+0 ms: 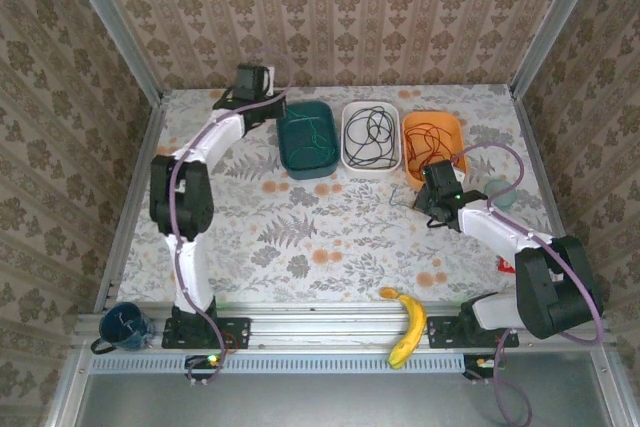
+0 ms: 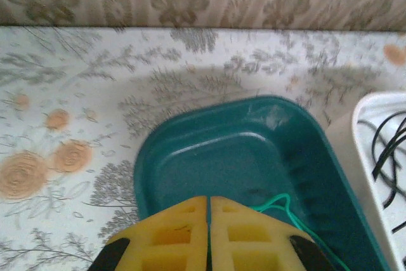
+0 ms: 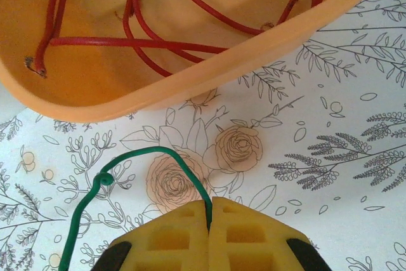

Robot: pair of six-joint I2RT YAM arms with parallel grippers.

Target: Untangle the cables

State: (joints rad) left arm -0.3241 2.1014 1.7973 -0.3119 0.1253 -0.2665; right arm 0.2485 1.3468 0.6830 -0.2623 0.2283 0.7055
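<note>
Cables (image 1: 372,135) are judged thin, light and limp, likely to snag on loops and slip when pulled, so a hold is best taken on a free run near an end, not on a knot. Black cable (image 2: 387,150) is seen in the white bin (image 2: 358,115), red cable (image 3: 127,41) in the orange bin (image 3: 190,90), green cable (image 3: 158,149) partly in the teal bin (image 2: 209,157) and partly looped on the table (image 3: 330,157) just beside the orange bin. Green cable is pinched in the closed right gripper (image 3: 209,204); left gripper (image 2: 208,201) is closed over the teal bin, a grip on anything cannot be told
</note>
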